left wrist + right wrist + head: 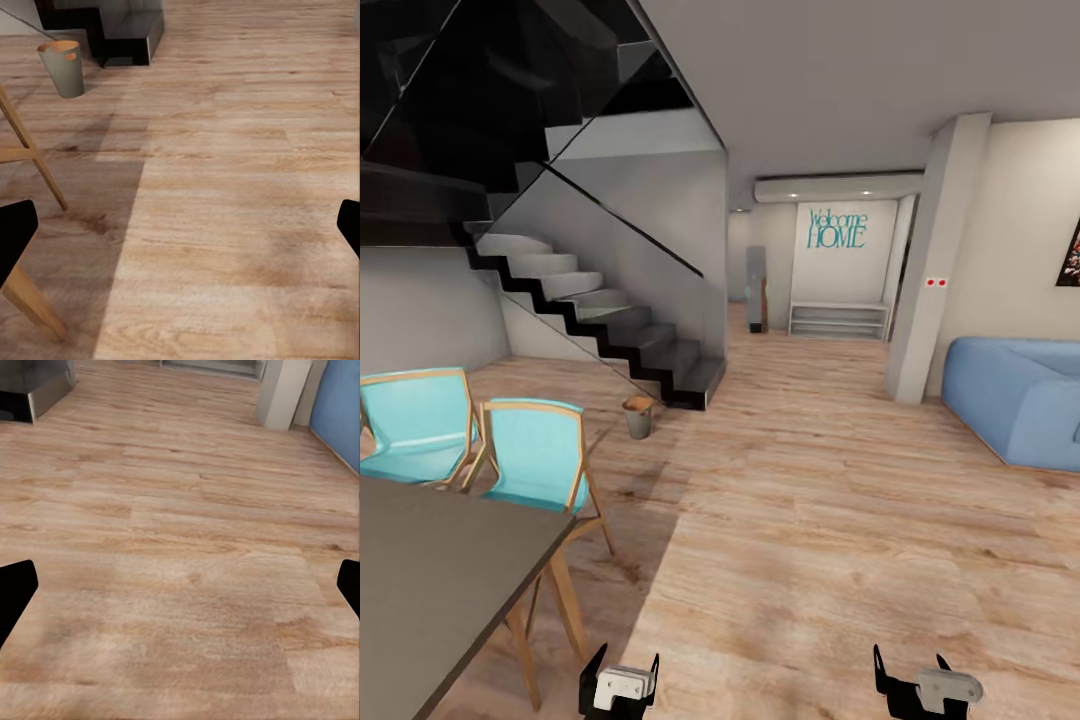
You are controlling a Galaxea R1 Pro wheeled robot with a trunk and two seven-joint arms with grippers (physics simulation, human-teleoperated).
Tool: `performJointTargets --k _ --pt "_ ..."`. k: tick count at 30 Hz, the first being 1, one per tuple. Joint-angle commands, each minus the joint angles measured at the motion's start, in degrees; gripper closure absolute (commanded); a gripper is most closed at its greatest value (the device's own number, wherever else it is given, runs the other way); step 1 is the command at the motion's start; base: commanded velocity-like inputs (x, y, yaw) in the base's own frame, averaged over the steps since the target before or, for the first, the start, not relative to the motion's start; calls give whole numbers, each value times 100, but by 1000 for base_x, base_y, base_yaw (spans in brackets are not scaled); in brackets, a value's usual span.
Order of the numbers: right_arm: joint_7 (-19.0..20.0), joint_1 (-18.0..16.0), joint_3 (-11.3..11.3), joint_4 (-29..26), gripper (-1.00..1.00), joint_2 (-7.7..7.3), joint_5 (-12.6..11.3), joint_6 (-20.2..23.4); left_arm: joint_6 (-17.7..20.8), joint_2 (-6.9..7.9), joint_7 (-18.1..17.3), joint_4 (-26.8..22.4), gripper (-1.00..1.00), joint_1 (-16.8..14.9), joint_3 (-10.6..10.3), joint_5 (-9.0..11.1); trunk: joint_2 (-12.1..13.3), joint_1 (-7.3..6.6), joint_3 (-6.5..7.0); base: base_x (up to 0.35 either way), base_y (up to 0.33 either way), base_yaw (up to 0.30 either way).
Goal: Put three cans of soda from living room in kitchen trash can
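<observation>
1. Warm wood-plank floor [810, 520] is seen everywhere, matte and grainy.
2. Light blue sofa [1015, 400], rounded, soft-looking, is parked at right.
3. Small tapered trash can [638, 416] is stood upright by the black stairs [610, 330], mouth up.
4. Left gripper [620, 672] and right gripper [912, 672] are both held apart, empty.

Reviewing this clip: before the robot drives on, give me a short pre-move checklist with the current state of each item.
1. Left gripper jaws open, nothing held: ok.
2. Right gripper jaws open, nothing held: ok.
3. Bin located, upright on the floor by the foot of the stairs: ok.
4. Soda cans located: not ok, none identified.
5. Wood floor ahead free for driving: ok.
6. Clearance from the dark table and turquoise chairs on the left: cannot tell.
</observation>
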Motion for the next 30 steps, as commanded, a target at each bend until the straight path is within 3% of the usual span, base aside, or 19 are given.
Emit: performJointTargets --k 1,30 --pt "0 0 0 0 -100 0 1 0 0 0 0 0 -100 0 -3 0 0 0 0 320 0 0" --pt "0 0 14 8 -100 0 9 0 6 0 -2 4 -100 0 -9 -8 0 0 0 321 0 0"
